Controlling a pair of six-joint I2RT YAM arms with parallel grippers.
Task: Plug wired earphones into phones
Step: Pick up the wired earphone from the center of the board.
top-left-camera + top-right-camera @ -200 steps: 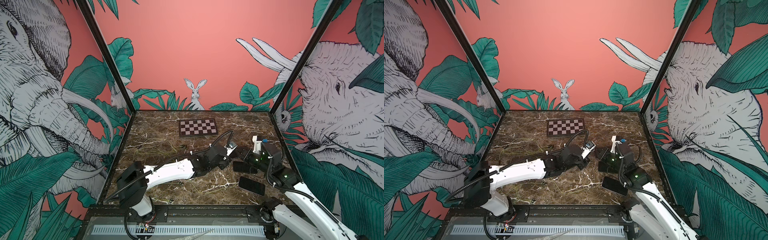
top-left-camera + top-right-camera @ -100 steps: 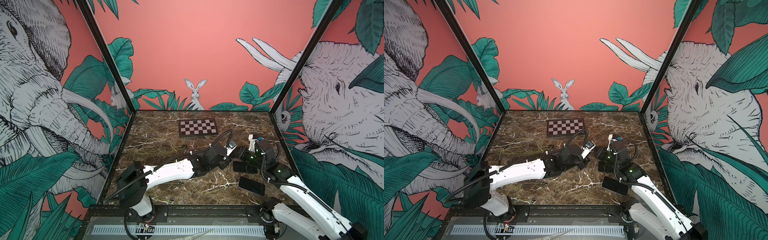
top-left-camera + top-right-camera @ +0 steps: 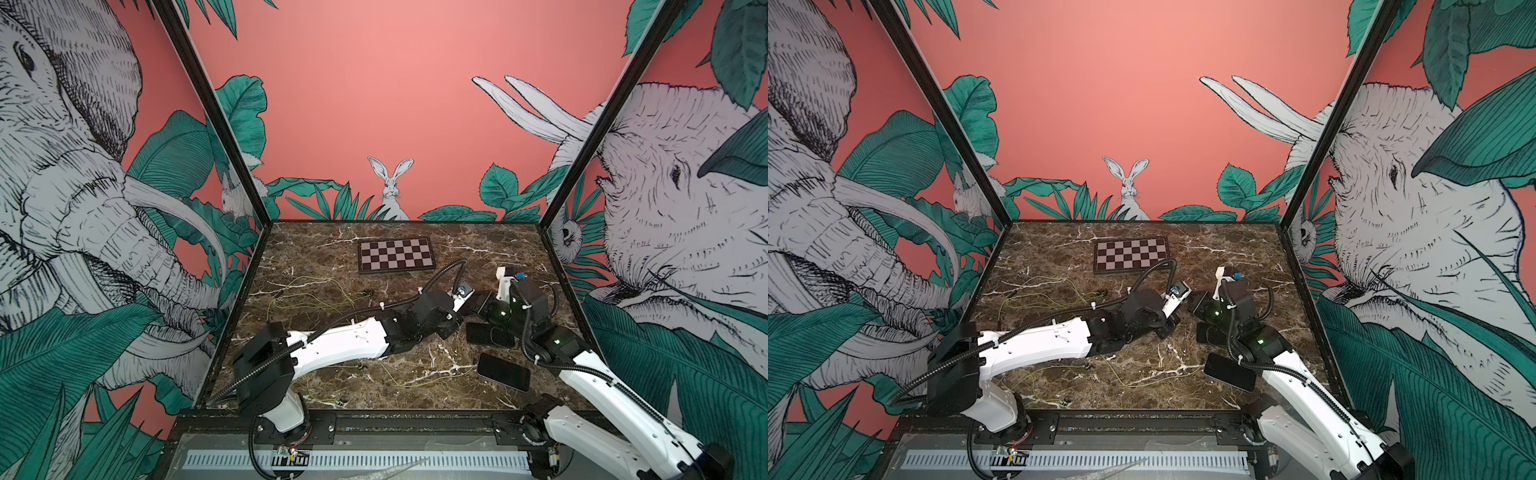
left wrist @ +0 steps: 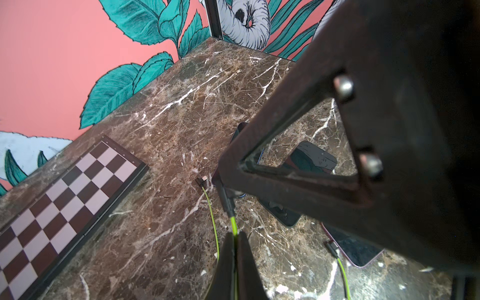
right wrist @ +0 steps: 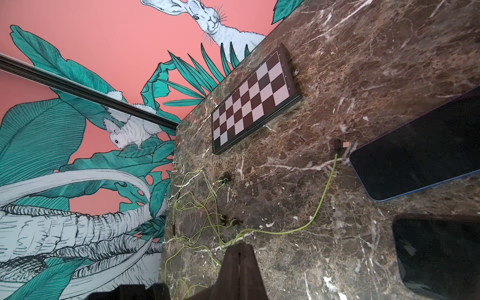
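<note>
First, on the left side of the brown marble table, a loose heap of thin yellow-green earphone cords is seen lying flat. Behind it, near the back wall, a checkerboard is laid flat, well apart from the phones. One small loose plug is seen on the table with its metal tip bare, just beside the short end of a blue-edged phone.

The left arm is stretched low across the table toward the right. In the left wrist view, a bright green cord is seen running between the two fingers of the left claw. The fingers are set close together with a thin gap, so it cannot be told if the cord is squeezed or let loose. At the top of this cord a second dark plug is seen, close to the end of the blue-edged phone. The right claw is clenched tight. In the left wrist view its dark tip is seen right at the top of this plug, but it cannot be told if the plug is pinched in it.

On the right side, three black phones are laid flat, near one another. The blue-edged phone is partly hidden under the two claws in both top views. A middle phone is set just in front of it. The front phone is nearest the table's front edge. A third plug on a green cord is seen right at its end, but it cannot be told if it is pushed in.
</note>
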